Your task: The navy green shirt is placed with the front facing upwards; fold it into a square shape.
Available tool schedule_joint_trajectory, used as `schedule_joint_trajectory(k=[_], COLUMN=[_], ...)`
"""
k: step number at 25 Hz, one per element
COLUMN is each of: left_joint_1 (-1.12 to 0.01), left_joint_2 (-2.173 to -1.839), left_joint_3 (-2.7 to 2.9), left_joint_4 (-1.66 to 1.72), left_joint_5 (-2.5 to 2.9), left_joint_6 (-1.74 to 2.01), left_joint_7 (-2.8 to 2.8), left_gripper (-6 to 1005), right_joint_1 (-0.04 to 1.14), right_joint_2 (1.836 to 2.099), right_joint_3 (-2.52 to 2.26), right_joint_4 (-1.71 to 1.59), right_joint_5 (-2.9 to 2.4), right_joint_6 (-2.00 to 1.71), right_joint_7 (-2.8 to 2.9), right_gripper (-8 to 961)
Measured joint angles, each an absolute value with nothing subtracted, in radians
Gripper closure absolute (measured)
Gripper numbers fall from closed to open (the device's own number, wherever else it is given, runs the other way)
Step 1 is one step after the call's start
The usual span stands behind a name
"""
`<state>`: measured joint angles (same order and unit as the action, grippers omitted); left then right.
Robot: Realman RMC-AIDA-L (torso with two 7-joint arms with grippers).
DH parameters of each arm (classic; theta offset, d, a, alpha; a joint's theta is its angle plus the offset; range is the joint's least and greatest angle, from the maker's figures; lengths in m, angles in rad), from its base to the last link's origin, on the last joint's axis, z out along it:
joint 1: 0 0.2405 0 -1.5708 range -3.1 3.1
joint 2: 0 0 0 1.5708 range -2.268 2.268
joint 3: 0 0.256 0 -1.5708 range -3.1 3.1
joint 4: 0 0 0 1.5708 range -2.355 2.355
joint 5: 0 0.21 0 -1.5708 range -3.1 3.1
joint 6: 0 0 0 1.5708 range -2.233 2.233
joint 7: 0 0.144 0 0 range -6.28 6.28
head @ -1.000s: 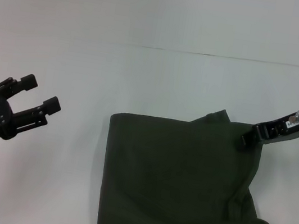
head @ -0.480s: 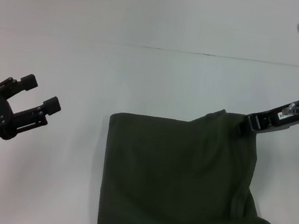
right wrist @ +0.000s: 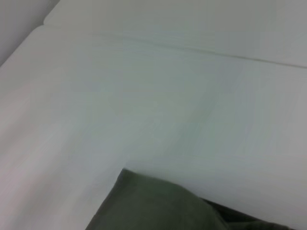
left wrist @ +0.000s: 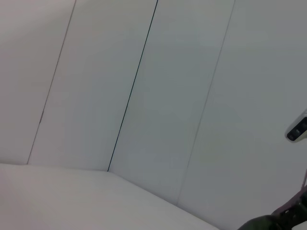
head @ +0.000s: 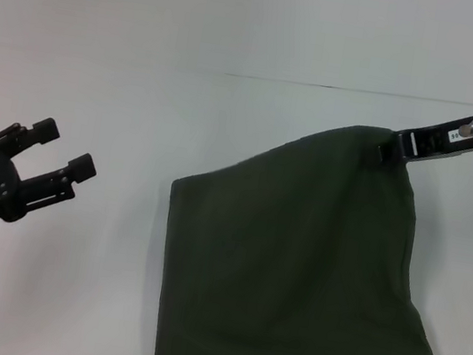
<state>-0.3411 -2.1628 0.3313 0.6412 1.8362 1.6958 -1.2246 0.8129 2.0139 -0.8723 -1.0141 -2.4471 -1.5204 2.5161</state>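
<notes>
White table (head: 109, 301): right gripper (head: 391, 151) lifts navy green shirt (head: 294, 268) corner.

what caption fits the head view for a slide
Right end effector lifts a corner of the green shirt off the white table; left end effector waits open.

Bright even light, faint soft shadows, no glare (right wrist view blurred)
</notes>
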Motion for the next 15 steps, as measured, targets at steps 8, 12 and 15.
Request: schedule_joint_trajectory(k=[8,12,15], left_joint_1=[-0.341,-0.341,-0.342], left_joint_2=[-2.162,-2.162,-2.161], left_joint_3=[0.331,0.331,0.331], left_joint_4=[0.628,0.628,0.627], left_joint_5=[1.836,1.836,1.836], left_joint_6=[1.696,1.696,1.7], left_joint_7=[-1.225,-1.224,-1.224], left_gripper=[65,65,65], right_joint_1=[0.791,0.789,0.789], right_joint_2=[1.998,1.997,2.002], right_joint_3=[-0.873,-0.875,-0.877], right_joint_4=[-0.971,-0.918,-0.89], right_joint_5=[-2.454,-2.454,-2.454], right_joint_6=[-1.446,-1.402,-1.373], right_joint_7=[2.501,2.481,2.477], right_gripper=[869,854,842])
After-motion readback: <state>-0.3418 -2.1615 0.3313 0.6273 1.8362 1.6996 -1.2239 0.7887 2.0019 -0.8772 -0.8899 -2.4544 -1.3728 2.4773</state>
